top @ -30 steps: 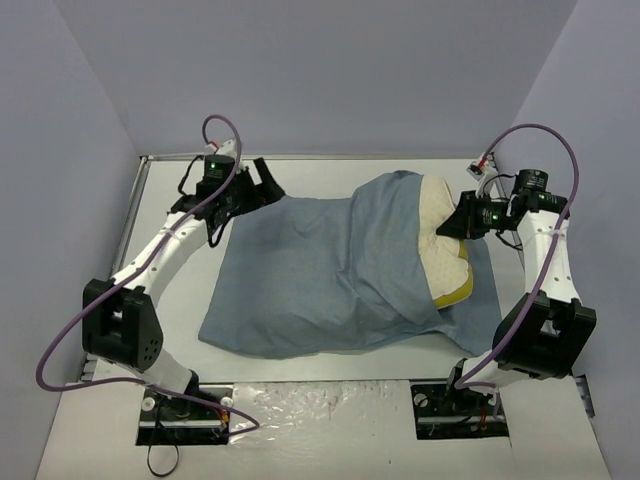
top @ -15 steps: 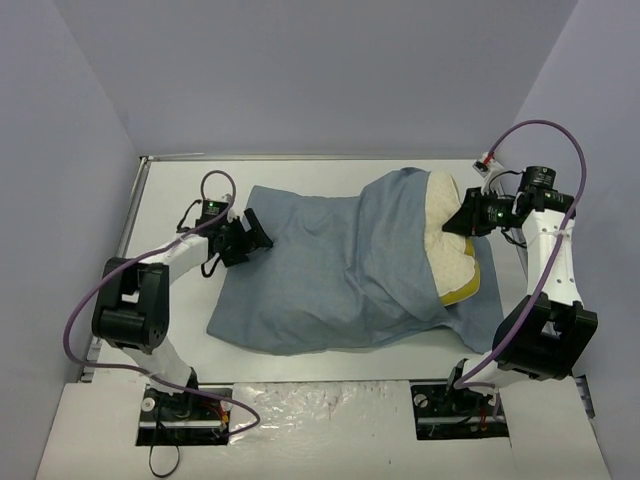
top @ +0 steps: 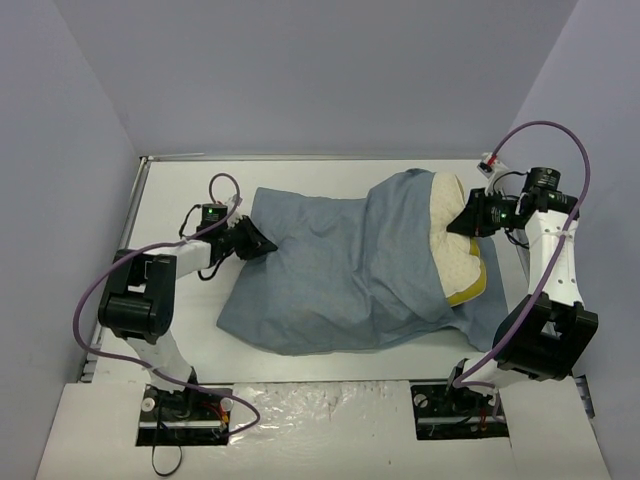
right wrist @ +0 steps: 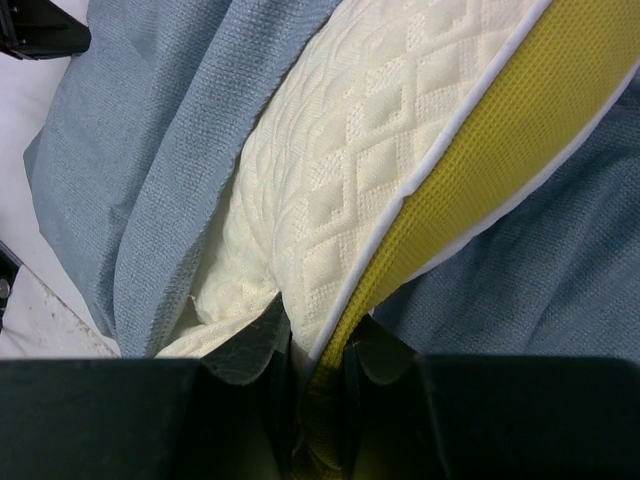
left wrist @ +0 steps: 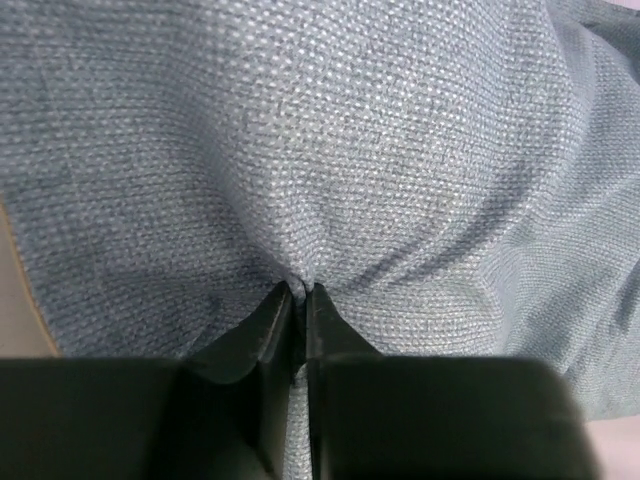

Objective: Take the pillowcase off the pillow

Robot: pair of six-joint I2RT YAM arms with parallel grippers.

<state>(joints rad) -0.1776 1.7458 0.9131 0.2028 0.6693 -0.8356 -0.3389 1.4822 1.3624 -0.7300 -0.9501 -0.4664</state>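
Note:
The blue-grey pillowcase (top: 330,275) lies spread across the table, its right part still over the cream quilted pillow (top: 452,230). The pillow's exposed end with its yellow side edge (top: 470,290) sticks out on the right. My left gripper (top: 252,242) is low at the pillowcase's left edge, shut on a pinch of the fabric (left wrist: 300,288). My right gripper (top: 468,217) is shut on the pillow's edge (right wrist: 318,340), one finger on the cream face, the other on the yellow band. The pillowcase (right wrist: 150,150) drapes beside the pillow (right wrist: 360,170) in the right wrist view.
White table (top: 180,190) with a metal rim at left and back, grey walls all round. The arm bases (top: 185,405) stand at the near edge. A purple cable (top: 540,130) loops over the right arm.
The left gripper dropped from the back left down onto the pillowcase's left edge and closed on the fabric. The pillowcase's left side has bunched slightly rightward. The right arm barely moved.

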